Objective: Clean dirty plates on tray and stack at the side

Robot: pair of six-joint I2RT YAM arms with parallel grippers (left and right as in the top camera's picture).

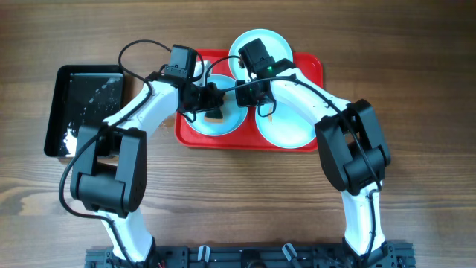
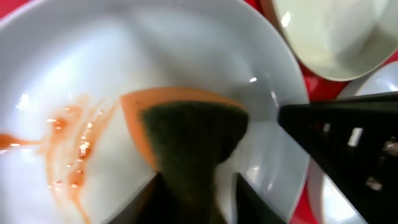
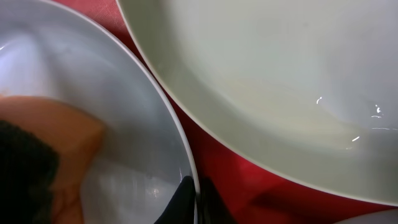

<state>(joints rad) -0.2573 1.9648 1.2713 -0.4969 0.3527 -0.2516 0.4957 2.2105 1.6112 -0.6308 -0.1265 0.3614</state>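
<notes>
One smeared plate (image 2: 155, 50), prob. stiff, slick, light; L gripper (image 2: 196, 199) clamps sponge (image 2: 186, 130), R gripper (image 3: 194, 202) pinches rim (image 3: 185, 149), best hold pt.

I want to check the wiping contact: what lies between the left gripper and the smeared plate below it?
A sponge, orange with a dark green face, held by the left gripper against the plate; the left wrist view shows it.

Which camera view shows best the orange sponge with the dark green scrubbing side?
The left wrist view: the sponge fills the centre, held by the left gripper against the smeared pale-blue round plate. The right wrist view shows a blurred part of the sponge at lower left; overhead it is a small dark patch between the arms.
</notes>
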